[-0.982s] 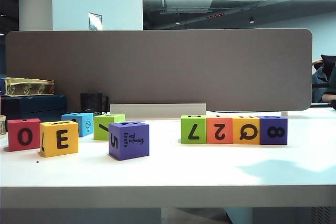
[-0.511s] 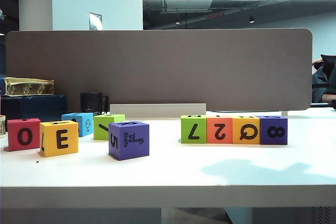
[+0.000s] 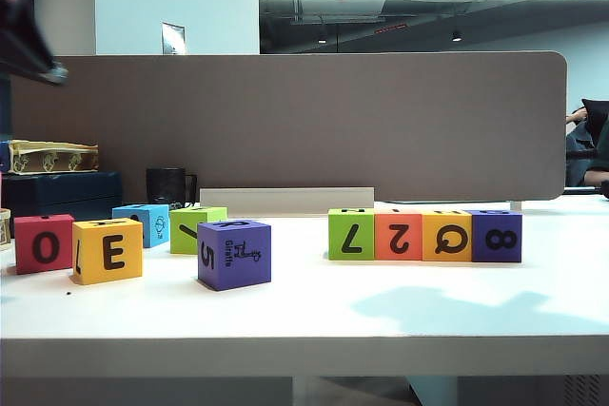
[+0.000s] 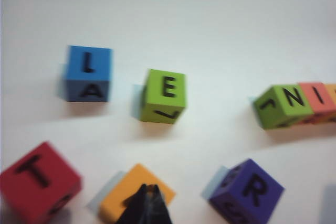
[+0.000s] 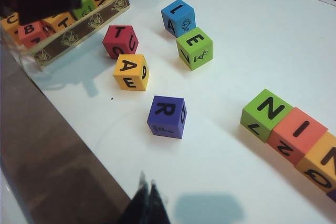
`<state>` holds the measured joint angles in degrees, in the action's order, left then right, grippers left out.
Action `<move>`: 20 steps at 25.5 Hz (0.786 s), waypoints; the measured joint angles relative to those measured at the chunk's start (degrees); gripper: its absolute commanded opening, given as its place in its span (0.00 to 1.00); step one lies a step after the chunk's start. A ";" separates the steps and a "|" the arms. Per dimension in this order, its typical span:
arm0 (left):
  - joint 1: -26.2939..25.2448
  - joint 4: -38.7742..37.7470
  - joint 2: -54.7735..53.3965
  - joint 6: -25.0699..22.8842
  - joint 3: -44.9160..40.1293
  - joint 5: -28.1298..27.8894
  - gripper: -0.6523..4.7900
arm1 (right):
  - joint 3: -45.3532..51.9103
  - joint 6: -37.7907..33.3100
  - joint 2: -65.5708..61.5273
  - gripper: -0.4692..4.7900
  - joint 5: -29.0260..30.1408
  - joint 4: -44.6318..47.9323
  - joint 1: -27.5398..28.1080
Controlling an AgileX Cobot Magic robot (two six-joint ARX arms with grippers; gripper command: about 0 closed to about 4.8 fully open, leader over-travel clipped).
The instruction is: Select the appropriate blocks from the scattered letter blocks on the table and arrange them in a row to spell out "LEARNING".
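On the white table (image 3: 304, 316), a row of four blocks stands at the right: green (image 3: 350, 234), coral-red (image 3: 398, 236), orange (image 3: 446, 236), purple (image 3: 496, 236). Loose at the left are a red block (image 3: 43, 243), yellow (image 3: 108, 250), blue (image 3: 143, 223), green (image 3: 195, 228) and purple (image 3: 233, 254). In the left wrist view my left gripper (image 4: 148, 187) is shut and empty, high over the yellow block (image 4: 131, 199), between the red T block (image 4: 39, 179) and the purple R block (image 4: 247, 191). My right gripper (image 5: 147, 184) is shut and empty above bare table, short of the purple R block (image 5: 167, 116).
A grey-brown divider panel (image 3: 285, 121) closes off the back of the table. A patterned box (image 5: 68, 24) filled with more letter blocks sits at the far left beside the red block. A black mug (image 3: 169, 185) stands behind the blue block. My left arm (image 3: 29, 16) shows as a dark blur.
My left arm has come into the exterior view at the top left corner. The shadow on the table in front of the row has slid leftward.
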<state>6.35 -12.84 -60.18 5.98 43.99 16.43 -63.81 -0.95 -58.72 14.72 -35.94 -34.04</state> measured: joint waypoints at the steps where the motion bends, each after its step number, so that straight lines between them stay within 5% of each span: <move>1: 0.44 0.22 -0.94 0.00 0.46 0.24 0.11 | -0.55 0.46 -0.26 0.08 -0.44 -0.52 0.00; 20: 4.52 -0.98 -18.21 -3.74 17.00 -0.07 0.11 | -3.34 2.69 -4.28 0.09 -4.68 -5.51 -1.07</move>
<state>10.87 -13.82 -78.39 2.24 60.99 16.36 -67.16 1.74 -63.00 10.04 -41.45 -35.11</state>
